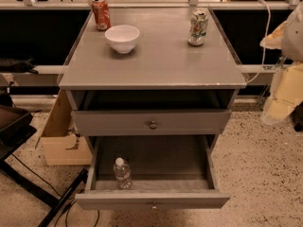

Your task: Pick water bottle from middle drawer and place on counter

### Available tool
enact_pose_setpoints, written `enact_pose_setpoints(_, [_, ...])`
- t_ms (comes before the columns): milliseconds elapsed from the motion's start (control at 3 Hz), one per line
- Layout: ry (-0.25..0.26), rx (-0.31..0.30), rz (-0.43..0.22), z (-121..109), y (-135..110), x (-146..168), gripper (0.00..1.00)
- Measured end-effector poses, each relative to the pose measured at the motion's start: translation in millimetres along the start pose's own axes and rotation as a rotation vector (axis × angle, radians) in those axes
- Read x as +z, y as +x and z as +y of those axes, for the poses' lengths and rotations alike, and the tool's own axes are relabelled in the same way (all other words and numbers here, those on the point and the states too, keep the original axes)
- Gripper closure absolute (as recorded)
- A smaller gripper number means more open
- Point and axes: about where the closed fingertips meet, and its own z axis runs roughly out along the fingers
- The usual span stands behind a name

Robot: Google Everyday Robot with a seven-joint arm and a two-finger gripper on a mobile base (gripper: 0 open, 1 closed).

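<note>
The water bottle [122, 173], clear with a white cap, stands upright at the front left of the open middle drawer [189, 161]. That drawer is pulled out at the bottom of the cabinet, with a plain grey floor. The counter [161, 60] is the grey cabinet top above it. My gripper [280, 100] is a pale white and yellowish shape at the right edge of the view. It sits beside the cabinet well above counter height, well away from the bottle and up to its right.
A red soda can [101, 13], a white bowl [122, 38] and a white-green can [198, 28] stand on the counter's far half. A closed knobbed drawer front [152, 122] sits above the open drawer. A cardboard box [61, 143] and black stand legs [42, 193] are at the left on the floor.
</note>
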Motion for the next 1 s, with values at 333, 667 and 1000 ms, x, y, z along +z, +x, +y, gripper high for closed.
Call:
enact_pose_setpoints(333, [-0.001, 0.001, -0.011, 0.3, -0.7, 1.6, 0.0])
enact_pose_setpoints(667, [-0.005, 0.004, -0.04, 1.5, -2.5, 6.3, 0.0])
enact_pose_setpoints(1000, [-0.056, 0.005, -0.146, 21.3, -1.0, 47.2, 0.0])
